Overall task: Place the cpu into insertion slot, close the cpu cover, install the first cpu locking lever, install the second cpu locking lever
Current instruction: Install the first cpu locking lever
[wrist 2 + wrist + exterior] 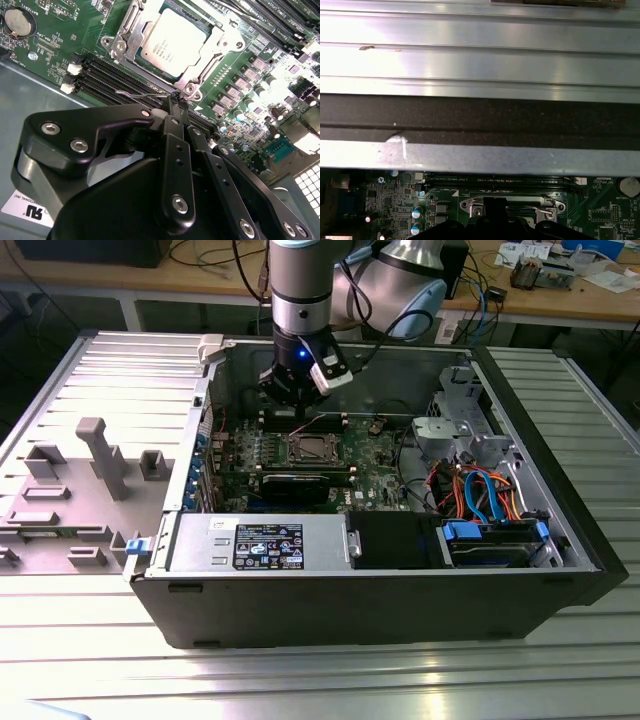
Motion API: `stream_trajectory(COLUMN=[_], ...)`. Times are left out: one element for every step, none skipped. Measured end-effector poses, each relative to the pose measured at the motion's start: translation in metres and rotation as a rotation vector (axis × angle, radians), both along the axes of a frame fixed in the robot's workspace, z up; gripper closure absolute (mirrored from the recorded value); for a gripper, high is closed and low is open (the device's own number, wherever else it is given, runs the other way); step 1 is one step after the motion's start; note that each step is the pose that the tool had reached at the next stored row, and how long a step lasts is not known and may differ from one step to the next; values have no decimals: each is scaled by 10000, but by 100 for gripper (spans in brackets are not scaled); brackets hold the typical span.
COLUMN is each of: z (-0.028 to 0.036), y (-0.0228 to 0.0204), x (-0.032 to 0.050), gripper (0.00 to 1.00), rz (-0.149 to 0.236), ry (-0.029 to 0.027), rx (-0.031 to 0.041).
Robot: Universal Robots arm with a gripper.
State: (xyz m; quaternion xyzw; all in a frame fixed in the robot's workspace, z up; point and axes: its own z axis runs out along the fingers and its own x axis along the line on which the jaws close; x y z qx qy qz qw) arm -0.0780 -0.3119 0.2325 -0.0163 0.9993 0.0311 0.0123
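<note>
The cpu, a silver-grey square chip, lies in the insertion slot on the green board. The cpu cover, a silver frame, lies flat around the chip. A thin wire cpu locking lever juts out from the socket's corner. Its end sits near the black fingertips of my gripper, which is shut on nothing just off that corner. In the exterior view the gripper hangs over the board just behind the socket. The first wrist view has the socket frame and a wire lever beside my gripper.
Long black memory slots run beside the socket, close under the fingers. The open case wall rises near the socket. A drive cage with coloured cables and a power supply fill the case. A grey fixture stands at the exterior view's left.
</note>
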Motion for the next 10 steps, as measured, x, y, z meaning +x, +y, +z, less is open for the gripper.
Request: stream_trajectory(z=[0,0,-1,-2,-2,-3,-4,-6,-8,-11], y=[0,0,0,0,0,0,0,0,0,0], x=[0,1,3,6,9,12,16,20,24,28], gripper=[89,89,89,89,89,89,89,89,89,89], rz=[0,0,2,3,1,0,0,0,1,0], ry=[0,-1,-1,-2,-2,-1,-1,-1,0,1], rx=[0,0,2,2,2,1,1,1,0,-1])
